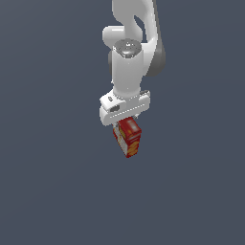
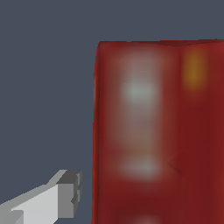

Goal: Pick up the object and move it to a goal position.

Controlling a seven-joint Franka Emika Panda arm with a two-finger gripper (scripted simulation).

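end effector: the white end effector is seen pointing downward in the exterior view; the fingers themselves are mostly hidden behind the palm and the carton, so the exact contact can't be made out; judging by how the box hangs there, it's taken to be pinched shut on it

object: the red box is tucked right under the end effector, touching it, its upper part hidden between the fingers; nothing is seen beneath it, so it looks to be carried in the air

long axis: the box's long side runs roughly down and away from the end effector, tilted a bit toward the exterior view's right; it's narrower than the white palm above it

wrist view: the red box fills most of the picture, blurred from being so close; one grey-tipped finger is seen just beside its edge, whether touching can't be told

goal: no marker is visible anywhere, so which way it lies can't be said

stage (a guess): the pickup looks done; the carry to the goal is what's left

risk: the tilt hints the grip might be off-centre; slipping could be expected on a fast move
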